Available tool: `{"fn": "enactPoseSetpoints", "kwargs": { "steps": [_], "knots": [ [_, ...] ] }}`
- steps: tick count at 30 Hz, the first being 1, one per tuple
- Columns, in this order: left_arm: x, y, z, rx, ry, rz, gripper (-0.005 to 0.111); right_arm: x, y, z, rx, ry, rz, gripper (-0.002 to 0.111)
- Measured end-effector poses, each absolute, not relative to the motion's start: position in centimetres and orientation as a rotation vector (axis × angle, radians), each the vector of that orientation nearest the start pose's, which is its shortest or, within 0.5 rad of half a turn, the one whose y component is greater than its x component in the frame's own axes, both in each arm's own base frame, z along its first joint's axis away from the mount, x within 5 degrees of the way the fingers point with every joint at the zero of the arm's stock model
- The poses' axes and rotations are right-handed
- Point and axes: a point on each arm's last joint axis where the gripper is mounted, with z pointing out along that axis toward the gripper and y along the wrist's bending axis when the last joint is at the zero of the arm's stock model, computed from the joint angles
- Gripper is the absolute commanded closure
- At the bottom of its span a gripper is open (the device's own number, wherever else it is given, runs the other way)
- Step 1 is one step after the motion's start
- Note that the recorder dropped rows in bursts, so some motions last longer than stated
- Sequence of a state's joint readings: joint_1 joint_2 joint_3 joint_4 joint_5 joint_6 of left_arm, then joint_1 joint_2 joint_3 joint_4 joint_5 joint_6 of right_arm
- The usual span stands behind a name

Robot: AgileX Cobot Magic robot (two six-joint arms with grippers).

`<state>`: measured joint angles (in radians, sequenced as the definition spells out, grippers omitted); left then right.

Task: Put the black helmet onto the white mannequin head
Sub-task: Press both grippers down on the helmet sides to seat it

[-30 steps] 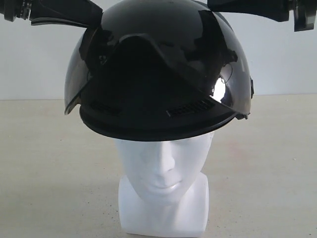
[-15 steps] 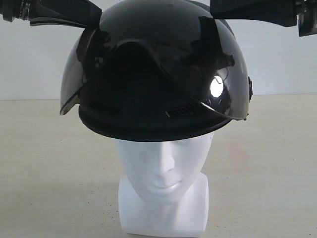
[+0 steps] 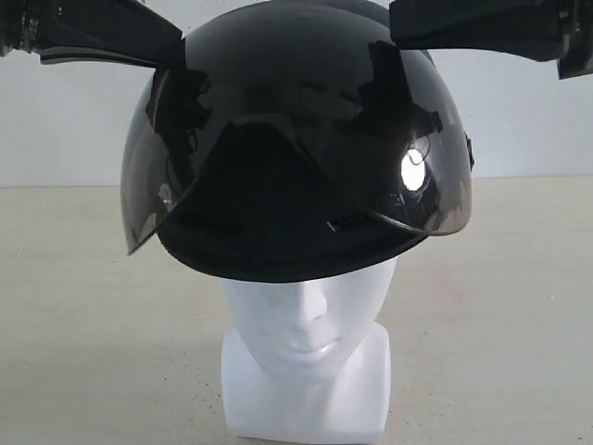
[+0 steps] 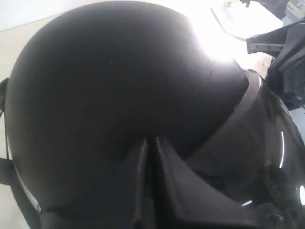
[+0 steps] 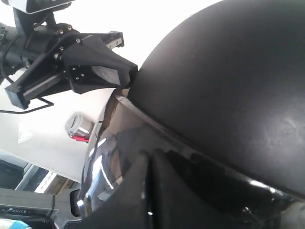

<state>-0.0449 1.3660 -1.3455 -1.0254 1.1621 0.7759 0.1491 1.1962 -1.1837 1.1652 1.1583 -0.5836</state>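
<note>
The black helmet (image 3: 296, 139) sits on top of the white mannequin head (image 3: 306, 343), covering its crown and brow; face, neck and base show below. The smoky visor (image 3: 148, 190) hangs round the shell's sides. My left gripper (image 3: 176, 51) is shut, its tips against the helmet's upper left. My right gripper (image 3: 394, 23) is shut too, touching the upper right. The left wrist view shows the left gripper (image 4: 150, 140) with fingers together on the helmet shell (image 4: 109, 81). The right gripper (image 5: 148, 155) in its wrist view rests shut by the visor edge of the helmet (image 5: 228, 81).
The head stands on a beige table (image 3: 83, 306) with a white wall behind. In the right wrist view a small silver and red object (image 5: 78, 128) lies beyond the helmet.
The helmet has tipped forward and come lower over the forehead, its brim and visor edge dropping. Both shut grippers stayed on its top, the left one shifting slightly.
</note>
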Motion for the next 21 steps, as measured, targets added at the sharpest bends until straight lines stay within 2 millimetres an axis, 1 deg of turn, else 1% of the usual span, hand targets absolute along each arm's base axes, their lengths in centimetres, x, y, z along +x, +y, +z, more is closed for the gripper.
{"fn": "enactPoseSetpoints", "kwargs": {
  "steps": [5, 8, 21],
  "knots": [
    [26.0, -8.3, 39.3, 0.657, 2.119, -1.007, 0.102, 20.2, 10.9, 40.9, -0.569, 2.111, 1.305, 0.108],
    [25.8, -8.3, 38.8, 0.664, 2.138, -1.019, 0.102, 19.9, 10.9, 40.3, -0.574, 2.138, 1.330, 0.108],
    [25.8, -8.3, 38.8, 0.666, 2.142, -1.016, 0.102, 19.2, 11.1, 38.2, -0.562, 2.197, 1.447, 0.108]
  ]
}}
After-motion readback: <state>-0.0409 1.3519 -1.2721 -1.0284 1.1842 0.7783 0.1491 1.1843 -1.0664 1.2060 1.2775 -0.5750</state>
